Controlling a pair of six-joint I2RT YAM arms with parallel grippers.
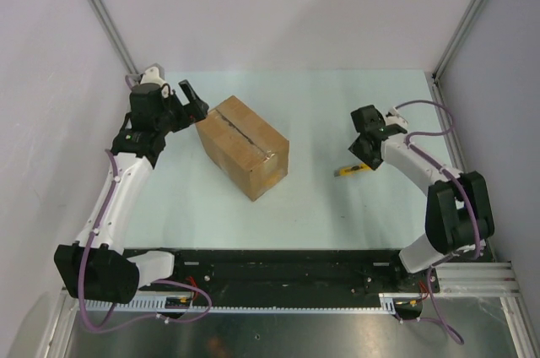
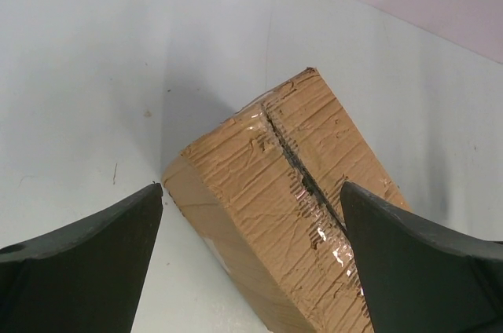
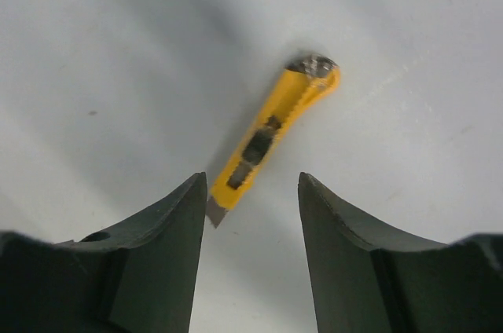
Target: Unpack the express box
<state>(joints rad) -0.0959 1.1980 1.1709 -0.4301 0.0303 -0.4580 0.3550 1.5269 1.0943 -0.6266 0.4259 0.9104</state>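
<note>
The box (image 1: 245, 145) is sitting on the pale table (image 1: 337, 105), a little left of centre in the top view and turned at a slant, so that one corner is pointing toward the upper left. Its top flaps are lying shut and meeting at a seam that runs along the lid. In the left wrist view the box (image 2: 275, 215) is filling the lower middle of the frame, and the seam is showing as a dark, ragged slit with torn scraps of clear tape beside it. The flaps are hiding the inside, so nothing can be said of what the box is holding.

The left gripper (image 1: 196, 101) is hovering just beside the box's upper-left corner. Its jaws are standing wide apart with nothing clamped between them. In its own camera the left gripper (image 2: 251, 188) is framing the near end of the box between its two dark fingers (image 2: 94, 254).

At the right of the top view the right gripper (image 1: 364, 152) is pointing down at the table, well apart from the box. A yellow knife (image 1: 353, 170) is lying flat on the table just below it in the frame. In the right wrist view the right gripper (image 3: 251, 180) is holding its jaws apart, gripping nothing. The knife (image 3: 271, 133) is lying at a slant in the middle of the frame, with its short blade tip pointing toward the lower-left finger (image 3: 157, 254).
</note>
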